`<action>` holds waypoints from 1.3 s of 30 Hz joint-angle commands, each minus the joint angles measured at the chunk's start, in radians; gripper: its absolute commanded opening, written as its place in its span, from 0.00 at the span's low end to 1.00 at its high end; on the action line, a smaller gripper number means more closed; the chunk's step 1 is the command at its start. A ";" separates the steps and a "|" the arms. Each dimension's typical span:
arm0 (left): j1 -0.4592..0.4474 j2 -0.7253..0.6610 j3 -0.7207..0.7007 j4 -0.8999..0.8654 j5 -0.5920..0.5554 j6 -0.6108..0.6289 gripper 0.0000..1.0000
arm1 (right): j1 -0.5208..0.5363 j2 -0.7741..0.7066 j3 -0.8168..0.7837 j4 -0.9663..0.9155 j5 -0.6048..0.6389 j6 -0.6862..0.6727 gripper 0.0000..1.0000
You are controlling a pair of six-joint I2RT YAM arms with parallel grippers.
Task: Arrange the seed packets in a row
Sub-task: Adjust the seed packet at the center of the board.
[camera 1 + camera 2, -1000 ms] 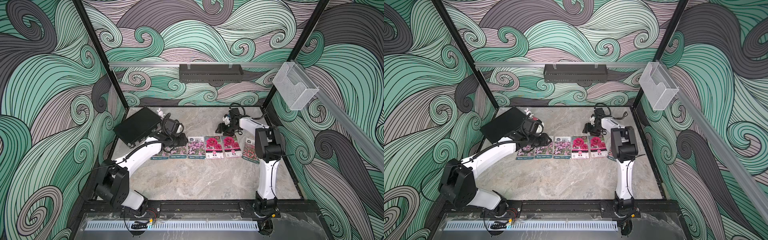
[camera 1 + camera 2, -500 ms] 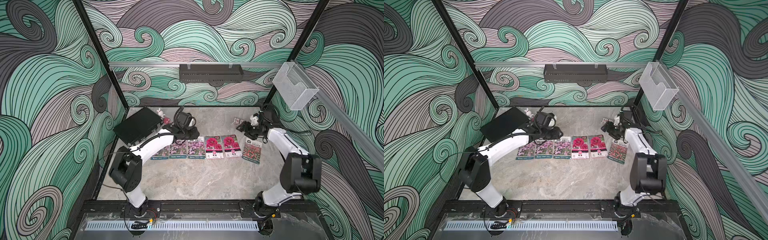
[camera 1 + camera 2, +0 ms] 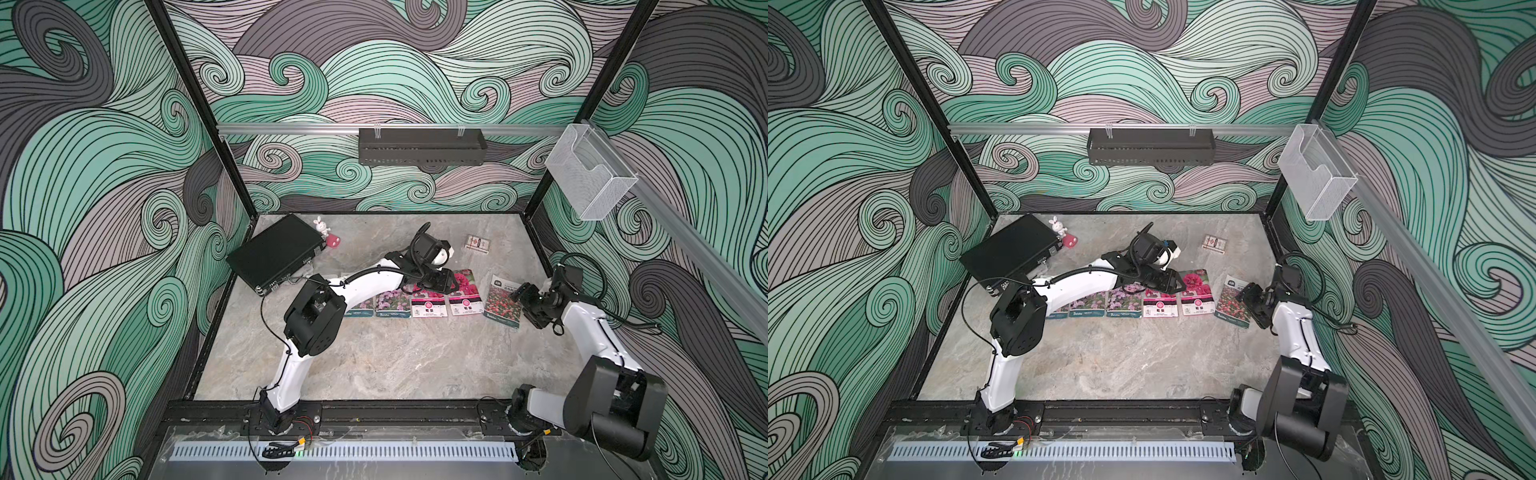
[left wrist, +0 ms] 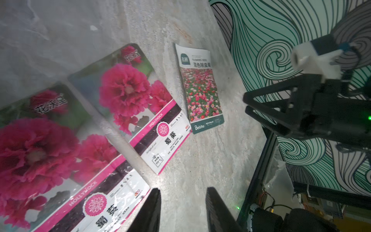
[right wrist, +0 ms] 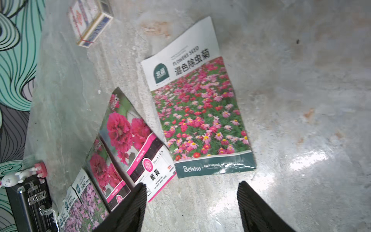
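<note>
The marbled tabletop carries a large black case at its far left. Across the middle the seed packets lie flat in a left-to-right row: purple-pink fields, two magenta blooms, then the red-pink field packet, tilted and slightly apart at the right end. The left pincer hovers over the magenta pair, spread and empty. The right pincer hangs just right of the red-pink packet, spread wide. A small card box sits farther back.

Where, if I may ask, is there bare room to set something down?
Widest bare tabletop: between the seed packets and front rail. Smaller: behind them, around the card box. Crowded: the row, with left gripper and right gripper at it.
</note>
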 commanded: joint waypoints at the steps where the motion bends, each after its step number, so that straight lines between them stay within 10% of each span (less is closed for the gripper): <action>1: -0.004 -0.032 0.017 -0.005 0.013 0.032 0.39 | -0.002 0.072 0.019 -0.012 -0.029 -0.013 0.73; 39: -0.026 -0.504 -0.427 -0.113 -0.162 0.000 0.38 | 0.111 0.532 0.388 -0.187 0.241 -0.176 0.77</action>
